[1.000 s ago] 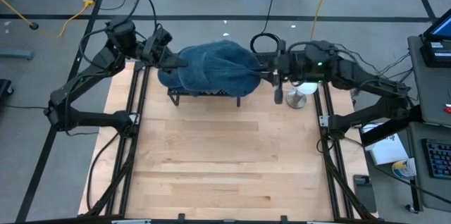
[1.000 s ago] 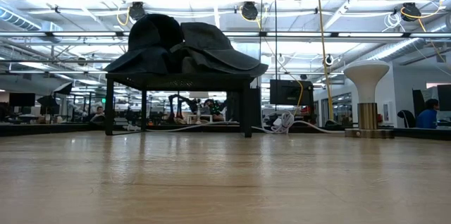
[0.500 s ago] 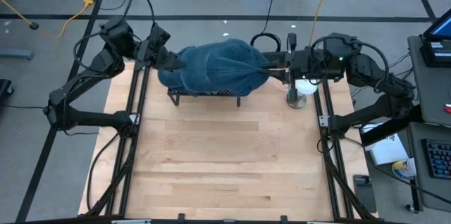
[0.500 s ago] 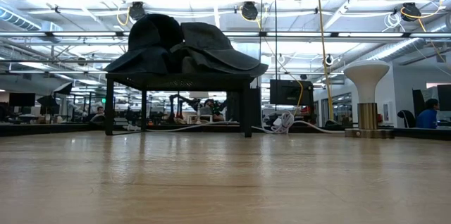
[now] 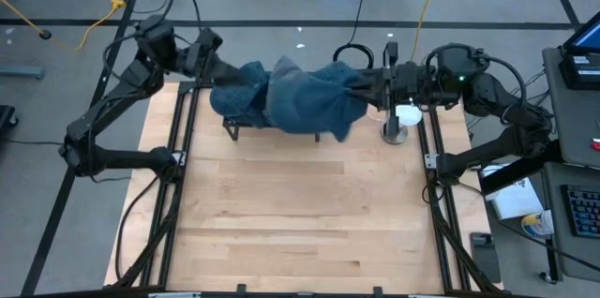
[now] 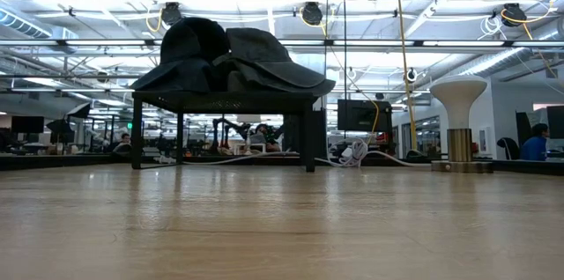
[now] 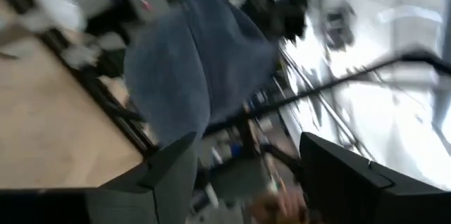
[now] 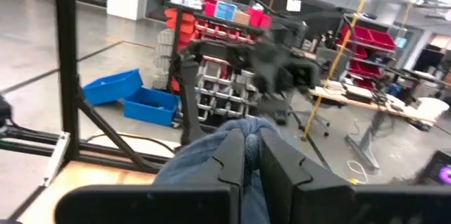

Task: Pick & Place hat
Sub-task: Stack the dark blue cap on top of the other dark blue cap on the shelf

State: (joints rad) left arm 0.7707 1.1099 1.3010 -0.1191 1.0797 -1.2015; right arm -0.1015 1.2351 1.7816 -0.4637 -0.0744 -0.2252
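Note:
A blue denim hat (image 5: 309,101) hangs above the black rack (image 5: 230,127) at the table's far side, with my right gripper (image 5: 367,87) shut on its right end. More blue hats (image 5: 239,101) stay piled on the rack; in the low view they show as dark hats (image 6: 229,55) resting on the rack's top. My left gripper (image 5: 220,71) stands open just left of the pile. In the left wrist view nothing lies between its fingers (image 7: 169,171), and the blue hat (image 7: 197,69) shows farther off. My right gripper pinches the hat's right edge (image 8: 204,164) between its two shut fingers (image 8: 236,157). The fingers come level from the table's right side. The cloth hangs slack below and to the left of them, above the rack; whether it is one layer or several does not show.
A white mushroom-shaped stand (image 5: 398,125) on a round base sits right of the rack, below my right gripper; the low view shows this stand (image 6: 458,117) upright. Bare wooden table (image 5: 300,214) spreads out on the near side. Black frame rails run along both sides.
My left gripper has opened and let go of the hat. My right gripper has moved toward the table's right edge, still shut on the hat. The hat has been drawn rightward off the pile; its freed left part has slackened and now hangs over the rack's near right side.

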